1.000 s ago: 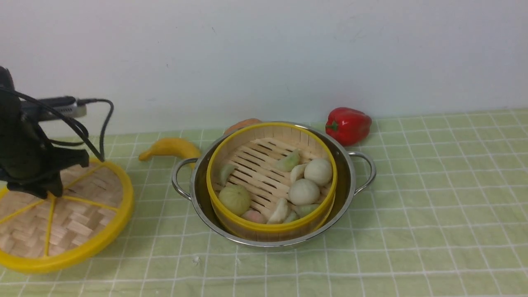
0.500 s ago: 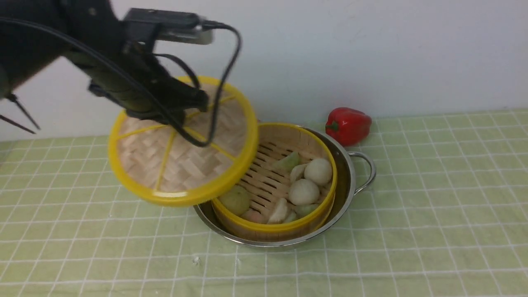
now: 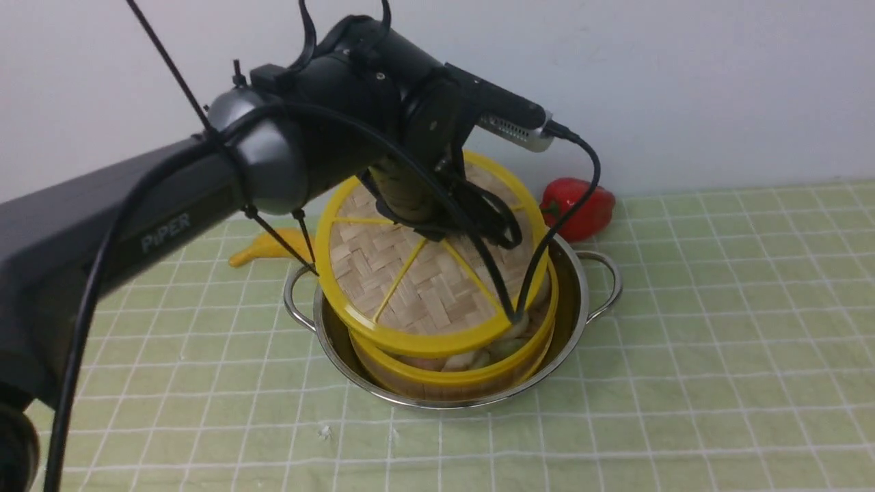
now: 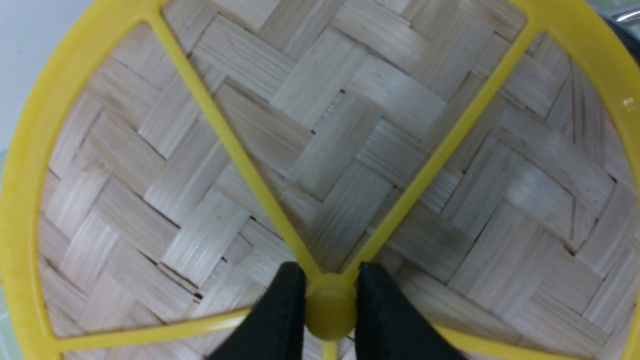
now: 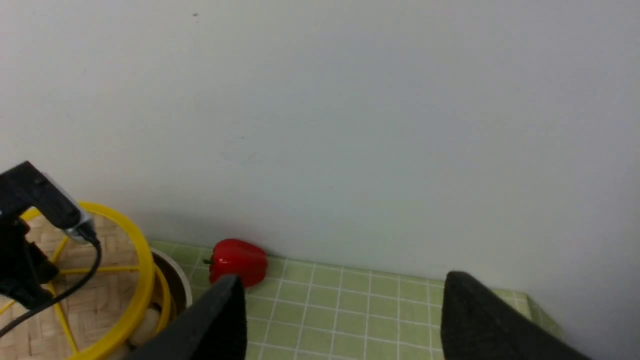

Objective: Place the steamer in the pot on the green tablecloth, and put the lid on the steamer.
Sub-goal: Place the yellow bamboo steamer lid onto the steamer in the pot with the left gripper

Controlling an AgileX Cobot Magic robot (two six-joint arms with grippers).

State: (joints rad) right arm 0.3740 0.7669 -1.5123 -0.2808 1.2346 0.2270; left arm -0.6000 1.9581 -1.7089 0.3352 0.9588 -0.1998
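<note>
The steel pot (image 3: pixel 577 301) stands on the green checked tablecloth (image 3: pixel 718 328) and holds the bamboo steamer (image 3: pixel 472 374) with dumplings inside. My left gripper (image 3: pixel 444 222) is shut on the central yellow knob of the woven lid (image 3: pixel 403 280) and holds it tilted just above the steamer, its near edge close to the steamer's rim. In the left wrist view the black fingers (image 4: pixel 280 310) pinch the knob and the lid (image 4: pixel 325 125) fills the picture. My right gripper (image 5: pixel 340 290) is open and empty, raised off to the right of the pot; the lid (image 5: pixel 125 280) shows at its view's edge.
A red bell pepper (image 3: pixel 577 205) lies behind the pot to the right, near the white wall; it also shows in the right wrist view (image 5: pixel 237 262). A banana (image 3: pixel 266 249) lies behind the pot to the left. The left arm's cables hang over the lid.
My left gripper has lifted the lid from the cloth at the left and carried it right; it now hangs over the steamer. The pot and steamer have not moved.
</note>
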